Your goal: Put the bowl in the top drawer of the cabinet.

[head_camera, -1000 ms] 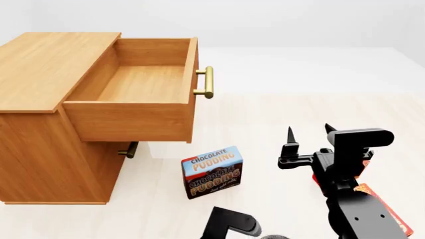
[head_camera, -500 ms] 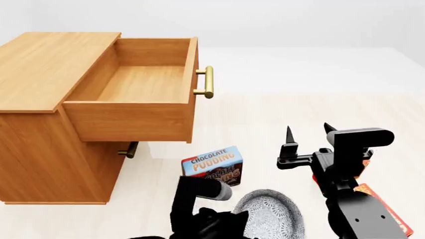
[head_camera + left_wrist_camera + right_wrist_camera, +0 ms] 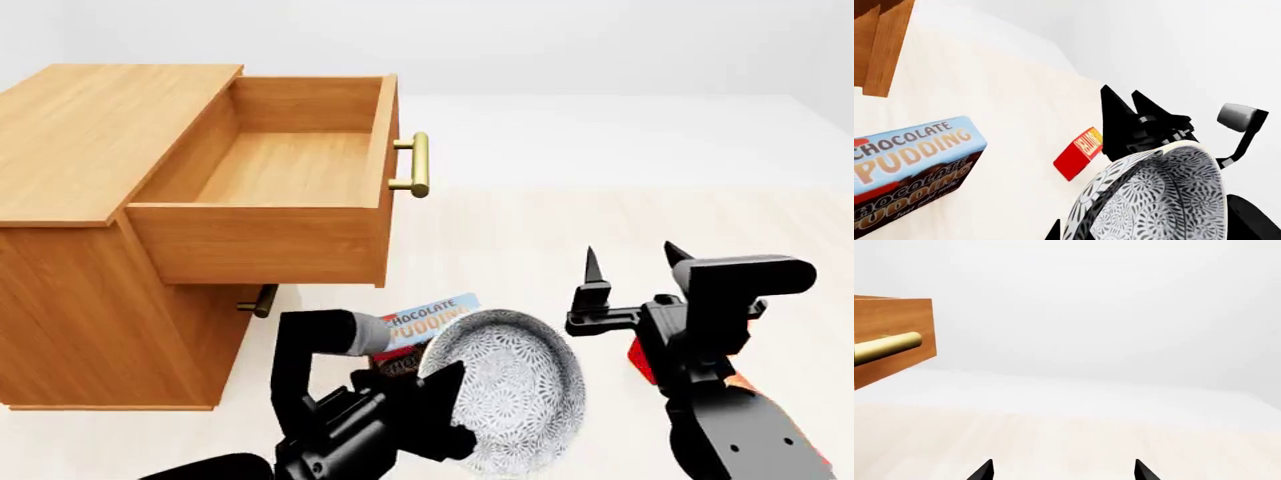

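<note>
The bowl (image 3: 514, 385), speckled grey-and-white outside, hangs tilted on edge low in the head view, in front of the pudding box. My left gripper (image 3: 454, 400) is shut on its rim. The left wrist view shows the bowl (image 3: 1167, 200) close up, with my left gripper (image 3: 1077, 232) pinching its edge. The cabinet (image 3: 94, 130) stands at the left with its top drawer (image 3: 267, 240) pulled out and empty, up and to the left of the bowl. My right gripper (image 3: 630, 262) stands open beside the bowl with nothing in it; its view shows the drawer's brass handle (image 3: 887, 347).
A chocolate pudding box (image 3: 420, 318) stands on the floor below the open drawer, partly behind the bowl. A red box (image 3: 641, 362) lies under my right arm, and the lower drawer's handle (image 3: 260, 300) shows beneath the top drawer.
My left arm has risen into view with the bowl and moved up and leftward; the bowl now covers part of the pudding box. The right gripper has shifted slightly right.
</note>
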